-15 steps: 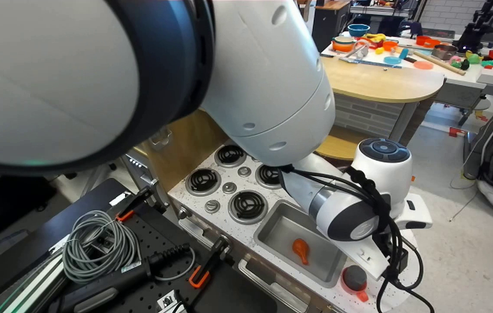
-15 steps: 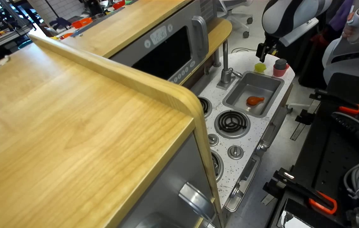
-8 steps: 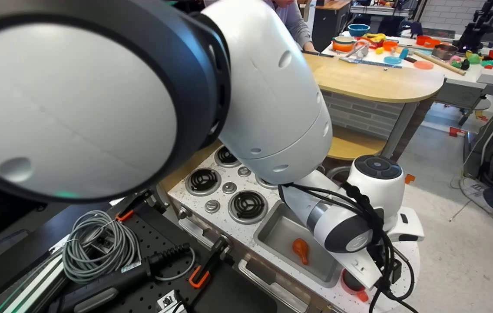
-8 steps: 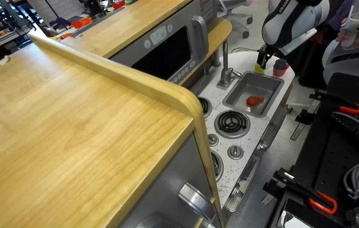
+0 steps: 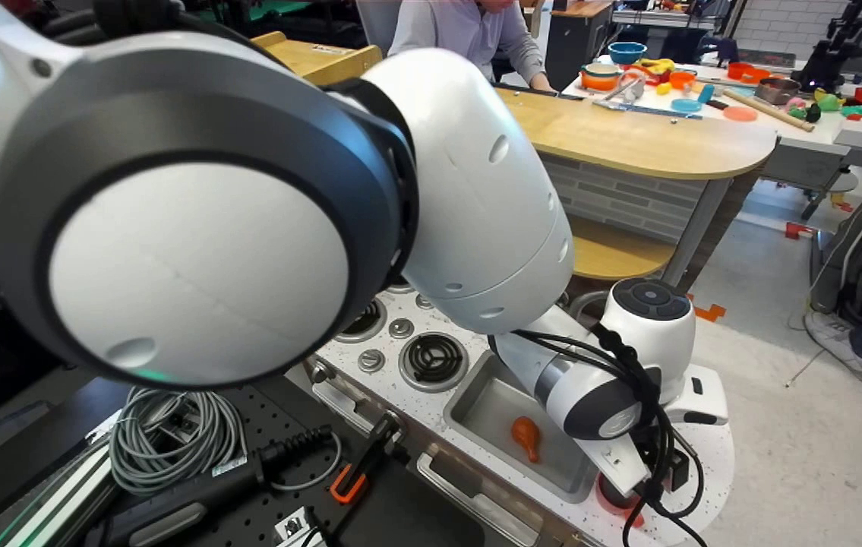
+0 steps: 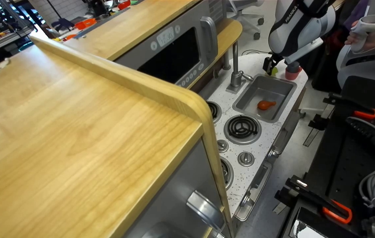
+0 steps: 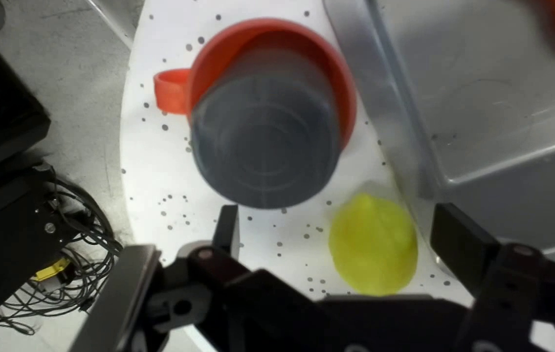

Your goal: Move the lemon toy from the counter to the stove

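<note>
The lemon toy (image 7: pixel 374 244) is yellow-green and lies on the white speckled counter (image 7: pixel 169 215), beside the sink edge. My gripper (image 7: pixel 343 232) is open, its fingers on either side of the lemon toy. The toy is nearer the right-hand finger in the wrist view, with a gap showing on both sides. In an exterior view the gripper (image 6: pixel 268 66) is low over the counter and partly covers the lemon toy (image 6: pixel 274 71). In an exterior view the lemon toy is hidden behind the arm. The stove (image 6: pixel 235 168) has black coil burners and nothing on it in the visible part.
A red cup (image 7: pixel 172 93) with a grey cup (image 7: pixel 265 146) in it stands close to the lemon toy. The grey sink (image 6: pixel 263 115) holds an orange toy (image 6: pixel 266 105) and lies between the lemon toy and stove. A faucet (image 6: pixel 236 79) rises beside the sink.
My gripper has come down to the lemon toy, which it now partly covers in an exterior view. The arm's upper links have swung lower. The lemon toy has not visibly moved.
</note>
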